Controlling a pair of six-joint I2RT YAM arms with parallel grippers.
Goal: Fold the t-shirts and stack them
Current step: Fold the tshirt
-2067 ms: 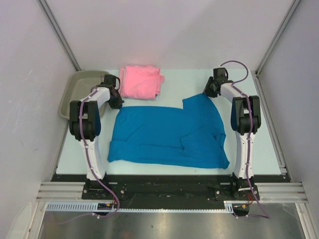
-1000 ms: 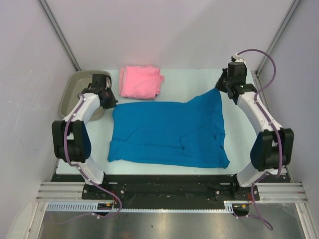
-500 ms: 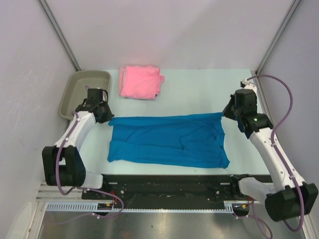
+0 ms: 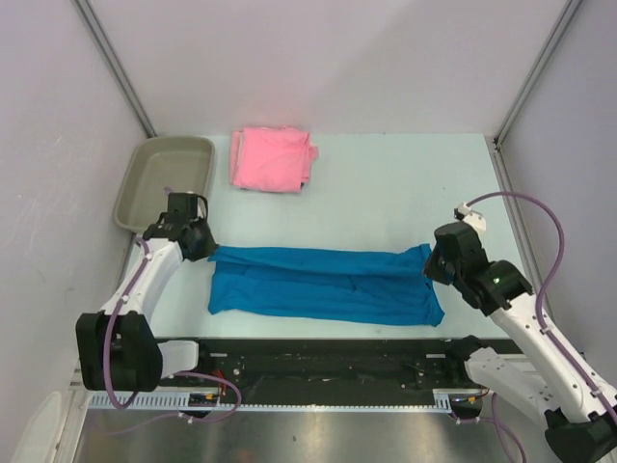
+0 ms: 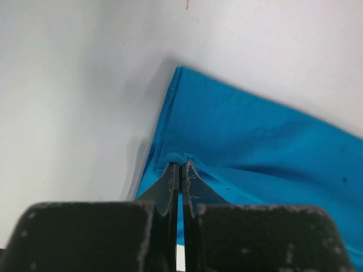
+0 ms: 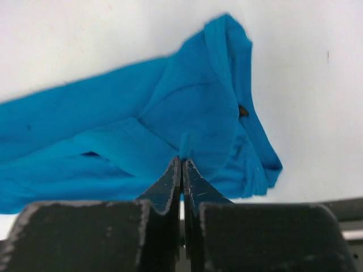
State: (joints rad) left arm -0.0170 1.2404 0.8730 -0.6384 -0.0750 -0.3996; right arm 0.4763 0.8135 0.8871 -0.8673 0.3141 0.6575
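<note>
We have our left pincer (image 4: 205, 247) squeezed shut on the far left corner of the blue shirt (image 4: 323, 283). Our right pincer (image 4: 432, 260) is squeezed shut on the far right corner. Each one has just a tiny pinch of cloth between its tips. The blue shirt runs from one pincer to the other in a long thin strip. Its held edge seems lifted and its near part lies on the table (image 4: 386, 183). We think we hold two corners at once so that the edge is straight. Then the far half can be laid over the near half for a neat fold. The pink shirt (image 4: 273, 159) lies folded well beyond the left pincer, a bit toward the right pincer's side, and does not touch the blue one. We guess it sits out of the way there until the blue shirt is ready to go on it. A grey tray (image 4: 135, 183) sits beyond the left pincer, on its outer side. The view from above shows both arms, the pink shirt and the tray, but the tips are too small there to show the grip. The two wrist views show the tips pressed together on a little bump of blue cloth, but no pink shirt and no tray.
</note>
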